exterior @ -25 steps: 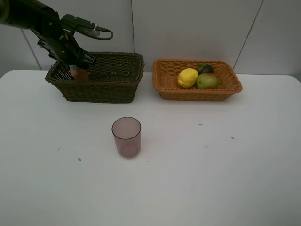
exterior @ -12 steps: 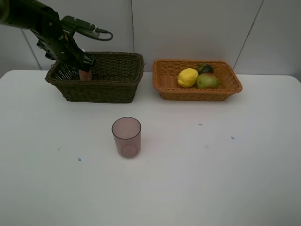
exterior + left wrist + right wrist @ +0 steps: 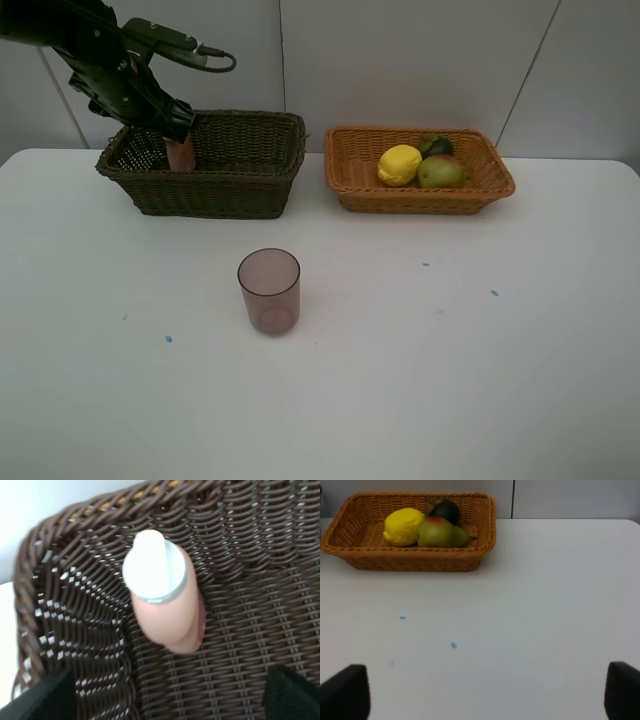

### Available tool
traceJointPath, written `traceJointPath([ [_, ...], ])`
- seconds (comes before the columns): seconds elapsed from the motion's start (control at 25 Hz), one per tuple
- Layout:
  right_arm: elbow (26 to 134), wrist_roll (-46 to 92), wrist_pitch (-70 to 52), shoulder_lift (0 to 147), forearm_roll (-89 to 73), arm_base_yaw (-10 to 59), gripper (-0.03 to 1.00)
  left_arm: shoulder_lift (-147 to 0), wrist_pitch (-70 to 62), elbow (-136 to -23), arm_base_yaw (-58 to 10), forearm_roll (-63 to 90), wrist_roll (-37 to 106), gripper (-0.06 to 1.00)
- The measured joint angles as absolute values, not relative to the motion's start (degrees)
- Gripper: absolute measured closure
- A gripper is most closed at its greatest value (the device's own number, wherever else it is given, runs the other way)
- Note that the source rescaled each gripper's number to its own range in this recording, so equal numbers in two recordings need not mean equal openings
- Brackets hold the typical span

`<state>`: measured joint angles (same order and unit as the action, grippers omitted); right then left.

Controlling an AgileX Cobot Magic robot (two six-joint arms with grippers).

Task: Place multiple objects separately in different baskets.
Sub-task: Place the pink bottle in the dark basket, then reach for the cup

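Observation:
The pink white-capped bottle [image 3: 180,153] stands upright in the left end of the dark olive-brown basket [image 3: 240,190]. My left gripper [image 3: 172,122] hovers just above it, open and empty. In the left wrist view the bottle [image 3: 160,595] stands on the weave of the dark basket [image 3: 75,605], clear of my left gripper [image 3: 167,695], whose fingers are spread wide. The lemon [image 3: 399,164], pear [image 3: 440,172] and mangosteen [image 3: 436,146] lie in the orange basket [image 3: 420,200]. The mauve cup [image 3: 269,290] stands upright on the table. My right gripper [image 3: 482,692] is open and empty over the table.
The right wrist view shows the orange basket [image 3: 410,562] with lemon [image 3: 403,526], pear [image 3: 440,533] and mangosteen [image 3: 445,511] ahead. The white table [image 3: 450,350] has small blue specks. A wall stands right behind both baskets.
The bottle went from tilted in my left gripper to standing upright in the dark basket. The left gripper let go and rose slightly.

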<state>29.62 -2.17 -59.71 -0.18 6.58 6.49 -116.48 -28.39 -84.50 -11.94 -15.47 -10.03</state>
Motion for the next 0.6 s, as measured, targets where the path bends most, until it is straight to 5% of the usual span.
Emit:
traceJointPath([
  [0.6,29.62,-2.17,-59.71,-0.18,6.53,6.49,-0.03,-101.0,-50.85,-84.5,-17.86,-9.99,-3.76,-0.04],
])
